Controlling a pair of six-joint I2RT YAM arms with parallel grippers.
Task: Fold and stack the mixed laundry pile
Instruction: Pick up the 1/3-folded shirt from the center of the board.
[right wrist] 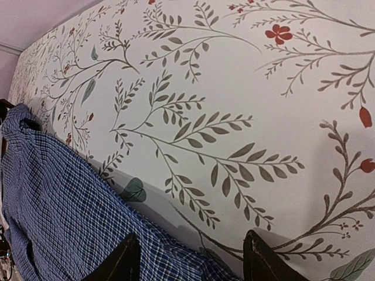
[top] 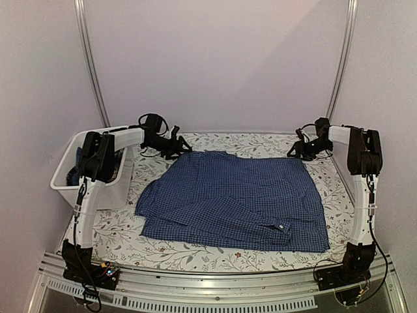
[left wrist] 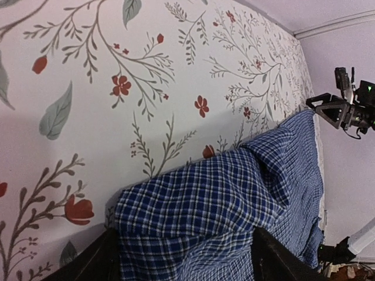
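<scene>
Left tool (top: pixel 173 146) is parked at the far left corner of the blue-and-white check shirt (top: pixel 234 195). Its fingers (left wrist: pixel 102 257) are spread apart with a rucked-up bit of the edge sitting between them, and from what I can see they're not pinched down on it. The white tub (top: pixel 71 186) is just off to the left of that arm. The shirt itself lies spread out pretty flat in the middle of the desk (top: pixel 124 231), long axis running left to right. There's a button strip (top: pixel 280 226) close to the near right edge, but I honestly can't tell which way the collar points. I reckon it's going to be light, floppy and quick to wrinkle, so taking it by both far corners and keeping it taut looks like the way to go. Right tool (top: pixel 298 151) is at the far right corner, also spread apart, with the shirt's edge lying between its fingers.
</scene>
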